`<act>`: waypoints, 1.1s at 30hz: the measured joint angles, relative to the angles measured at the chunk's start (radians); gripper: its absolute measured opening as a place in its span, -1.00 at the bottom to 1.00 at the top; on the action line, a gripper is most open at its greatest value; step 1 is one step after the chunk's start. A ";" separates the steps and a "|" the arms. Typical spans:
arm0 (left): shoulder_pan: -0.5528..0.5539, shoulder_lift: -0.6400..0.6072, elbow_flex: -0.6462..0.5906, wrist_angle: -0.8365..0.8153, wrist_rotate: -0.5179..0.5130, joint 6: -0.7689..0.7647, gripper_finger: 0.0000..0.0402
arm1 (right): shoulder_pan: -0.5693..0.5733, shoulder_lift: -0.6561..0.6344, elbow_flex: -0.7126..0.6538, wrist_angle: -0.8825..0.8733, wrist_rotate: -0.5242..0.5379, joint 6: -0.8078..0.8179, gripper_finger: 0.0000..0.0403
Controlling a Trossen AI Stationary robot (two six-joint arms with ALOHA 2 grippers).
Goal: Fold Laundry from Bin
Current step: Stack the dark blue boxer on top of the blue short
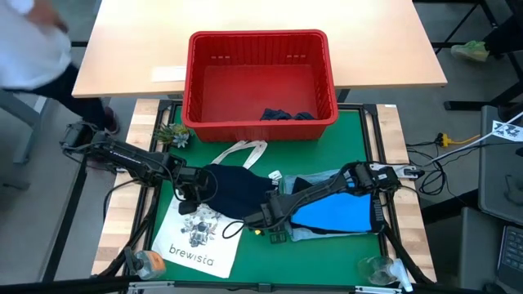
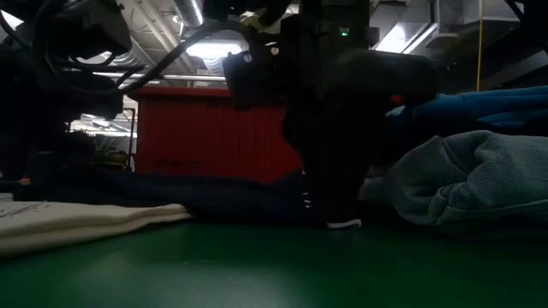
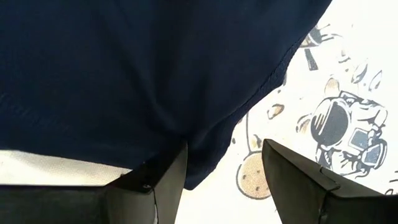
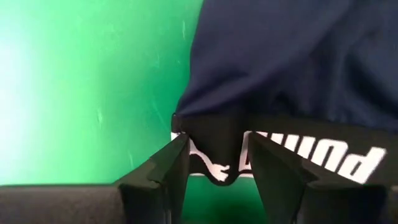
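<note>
A dark navy garment (image 1: 237,189) lies spread mid-table, its left part on the white tote bag (image 1: 196,245). The garment's black waistband (image 4: 298,149) carries white letters. My right gripper (image 1: 271,220) (image 4: 217,155) points down at that waistband, open, one finger on each side of a stretch of it. My left gripper (image 1: 194,196) (image 3: 224,180) stands open at the garment's left hem (image 3: 205,168), over the tote's print. A bright blue garment (image 1: 343,214) lies on a light denim one (image 2: 479,180) under the right arm. The red bin (image 1: 193,82) holds a dark garment (image 1: 286,114). My left gripper has one finger (image 3: 171,180) at the navy garment's hem; I cannot tell whether it touches the cloth. My right gripper comes from above, its fingers (image 4: 168,174) spaced along the black waistband, a stretch of which (image 4: 217,171) bulges between them. I cannot tell whether the tips rest on it.
A small plant (image 1: 173,135) stands left of the bin. A clear glass (image 1: 377,269) sits at the near right corner and an orange thing (image 1: 147,261) at the near left. Bare green mat (image 4: 93,93) lies beside the waistband. A person (image 1: 24,41) is at the far left.
</note>
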 joint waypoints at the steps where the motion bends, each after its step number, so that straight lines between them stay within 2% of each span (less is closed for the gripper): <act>1: 0.000 0.000 0.000 0.006 0.001 -0.001 0.00 | -0.001 -0.003 -0.011 0.024 0.000 0.000 -0.17; 9: -0.001 0.000 0.078 0.008 0.017 0.036 0.00 | -0.008 -0.006 -0.058 0.062 -0.040 -0.003 -0.17; 15: -0.003 0.000 0.128 0.012 -0.098 0.093 0.00 | -0.007 -0.003 -0.058 0.069 -0.040 -0.004 -0.17; 21: -0.064 0.000 0.110 0.039 -0.206 0.129 0.00 | -0.006 -0.001 -0.059 0.071 -0.044 -0.005 -0.17; 27: -0.141 0.000 0.067 0.096 -0.228 0.148 0.00 | -0.006 -0.001 -0.060 0.072 -0.044 -0.005 -0.17; 33: -0.188 0.000 0.001 0.170 -0.362 0.150 0.00 | -0.006 -0.001 -0.060 0.073 -0.044 -0.005 -0.17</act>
